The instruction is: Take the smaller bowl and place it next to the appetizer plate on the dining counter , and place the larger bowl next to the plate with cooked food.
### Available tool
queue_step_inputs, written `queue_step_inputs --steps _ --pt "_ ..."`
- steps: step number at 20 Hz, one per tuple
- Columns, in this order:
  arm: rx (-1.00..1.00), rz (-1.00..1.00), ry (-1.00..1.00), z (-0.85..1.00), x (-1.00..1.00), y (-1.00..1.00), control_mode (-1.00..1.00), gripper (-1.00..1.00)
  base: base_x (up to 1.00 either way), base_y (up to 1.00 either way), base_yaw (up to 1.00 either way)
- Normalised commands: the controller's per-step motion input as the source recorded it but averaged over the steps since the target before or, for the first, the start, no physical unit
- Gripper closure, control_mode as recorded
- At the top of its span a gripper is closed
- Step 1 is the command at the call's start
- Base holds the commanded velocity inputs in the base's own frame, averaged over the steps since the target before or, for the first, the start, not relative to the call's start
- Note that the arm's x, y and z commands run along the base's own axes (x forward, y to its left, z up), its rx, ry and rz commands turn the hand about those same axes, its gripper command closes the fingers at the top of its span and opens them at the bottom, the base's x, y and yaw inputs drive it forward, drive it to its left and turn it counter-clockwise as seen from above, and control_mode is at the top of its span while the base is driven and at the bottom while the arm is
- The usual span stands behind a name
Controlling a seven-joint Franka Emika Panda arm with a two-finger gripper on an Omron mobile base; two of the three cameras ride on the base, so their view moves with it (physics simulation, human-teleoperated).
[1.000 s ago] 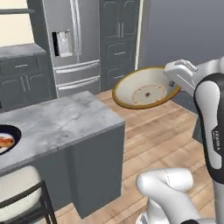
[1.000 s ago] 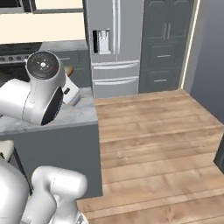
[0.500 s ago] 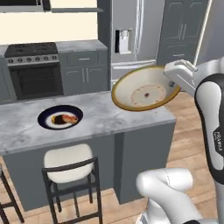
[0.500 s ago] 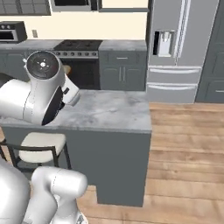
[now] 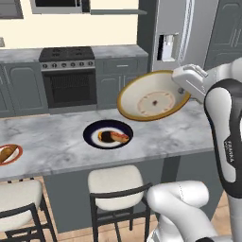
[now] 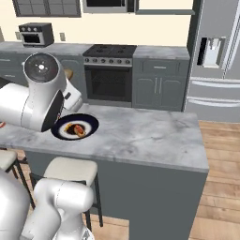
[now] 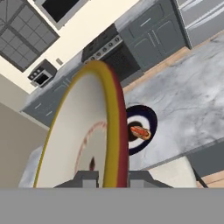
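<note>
My gripper is shut on the rim of the larger bowl, a wide cream-tan bowl with an orange-brown rim, held tilted in the air above the dining counter. In the hand view the larger bowl stands edge-on, its rim pinched between the fingertips. The plate with cooked food lies on the marble below and left of the bowl; it also lies ahead in the hand view and beside the arm. The appetizer plate sits at the counter's far left. The smaller bowl is out of view.
Cream-cushioned stools stand in front of the counter. Behind it are a stove, grey cabinets and a steel fridge. The counter's right end drops to wooden floor.
The base has driven and turned, so the whole scene slid right: the counter and dark-rimmed plate now sit in front, and the appetizer plate has come into view. The bowl stays held.
</note>
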Motion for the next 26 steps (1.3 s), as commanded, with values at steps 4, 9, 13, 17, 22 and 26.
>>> queue_step_inputs --steps 4,9,13,17,22,26 --pt "0.00 0.00 0.00 0.00 0.00 0.00 1.00 1.00 0.32 0.11 0.00" --pt "-0.04 -0.05 0.00 -0.49 0.43 -0.35 -1.00 1.00 0.08 0.00 -0.01" --pt "-0.01 -0.04 0.00 -0.78 0.35 -0.66 -1.00 1.00 0.00 0.00 0.00" --pt "0.04 -0.06 0.03 -0.60 0.44 -0.71 -1.00 1.00 0.00 0.00 0.00" --pt "0.03 -0.04 0.12 -0.35 0.45 -0.54 -1.00 1.00 0.00 0.00 0.00" --pt "0.00 0.00 0.05 -0.39 0.55 -0.31 -1.00 1.00 0.00 0.00 0.00"
